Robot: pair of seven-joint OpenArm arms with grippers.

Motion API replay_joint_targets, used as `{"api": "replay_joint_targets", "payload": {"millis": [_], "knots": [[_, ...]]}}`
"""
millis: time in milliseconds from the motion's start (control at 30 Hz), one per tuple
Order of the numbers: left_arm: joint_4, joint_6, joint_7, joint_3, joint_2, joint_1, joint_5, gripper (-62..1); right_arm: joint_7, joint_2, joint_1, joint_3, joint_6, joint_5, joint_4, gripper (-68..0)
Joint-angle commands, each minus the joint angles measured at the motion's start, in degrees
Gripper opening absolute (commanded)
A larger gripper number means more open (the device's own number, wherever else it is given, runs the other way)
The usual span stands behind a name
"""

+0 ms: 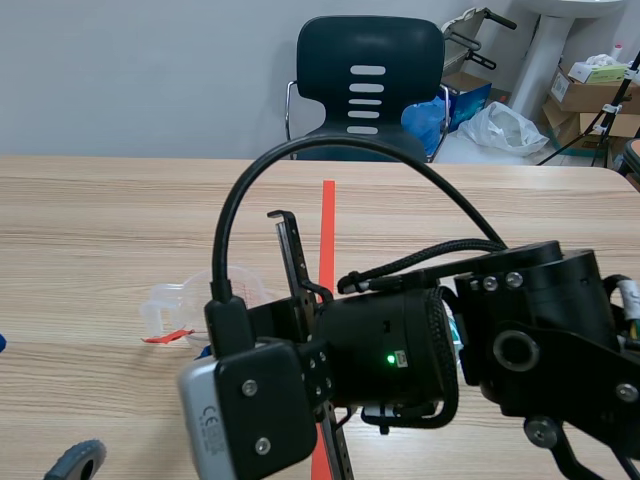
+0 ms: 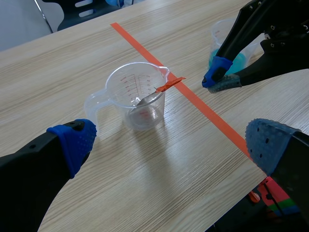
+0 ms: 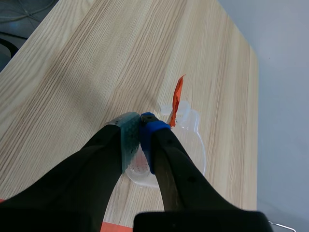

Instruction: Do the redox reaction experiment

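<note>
A clear measuring cup (image 2: 136, 98) with a handle stands on the wooden table, ahead of and between the fingers of my open left gripper (image 2: 171, 140). A thin metal strip (image 2: 145, 101) with an orange tag (image 2: 169, 85) leans inside it against the spout. My right gripper (image 2: 217, 80) is shut on nothing, a short way to the side of the tag. In the right wrist view the right gripper (image 3: 140, 126) hovers over the cup (image 3: 190, 147), with the tag (image 3: 176, 100) just beyond its tips. Behind it stands a cup of blue liquid (image 2: 236, 60).
An orange-red tape line (image 2: 203, 108) runs across the table between the two cups. In the scene view the right arm's wrist camera (image 1: 390, 350) blocks part of the table; the clear cup (image 1: 185, 298) shows to its left. A dark chair (image 1: 368, 85) stands beyond the table's far edge.
</note>
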Motion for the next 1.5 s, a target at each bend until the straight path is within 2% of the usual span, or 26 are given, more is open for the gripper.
{"api": "replay_joint_targets", "payload": {"millis": [0,400,467,633,700,900,1000,1200,1267,1467], "knots": [[0.76,0.09,-0.81,-0.13,0.02,0.28,-0.20,1.4,0.42,-0.20,0.07,0.50,-0.42,0.68,0.42,-66.7],[0.76,0.09,-0.81,-0.13,0.02,0.28,-0.20,1.4,1.40,0.31,0.04,0.50,-0.42,0.61,0.42,-65.7],[0.76,0.09,-0.81,-0.13,0.02,0.28,-0.20,1.4,1.49,0.33,0.04,0.50,-0.42,0.59,0.42,-60.4],[0.76,0.09,-0.81,-0.13,0.02,0.28,-0.20,1.4,1.73,0.48,0.02,0.50,-0.37,0.59,0.42,-41.9],[0.76,0.09,-0.81,-0.13,0.02,0.28,-0.20,1.4,2.16,0.98,0.02,0.50,-0.37,0.59,0.42,-39.0],[0.76,0.09,-0.81,-0.13,0.02,0.28,-0.20,1.4,6.84,3.06,-0.11,0.50,-0.20,0.59,1.64,-40.4],[0.76,0.09,-0.83,-0.13,0.04,0.28,-0.20,1.4,8.00,4.44,-0.13,0.50,-0.20,0.59,3.45,-43.6],[0.76,0.09,-0.83,-0.13,0.15,0.28,-0.20,1.4,8.94,7.89,-0.13,0.52,-0.44,0.90,7.98,-43.6],[0.76,0.09,-0.83,-0.13,0.17,0.28,-0.20,1.4,9.46,9.03,-0.13,0.63,-0.68,1.14,9.53,-45.6],[0.76,0.09,-0.83,-0.13,0.17,0.28,-0.20,1.4,9.44,13.51,-0.11,0.90,-4.72,1.31,14.69,-47.3]]}}
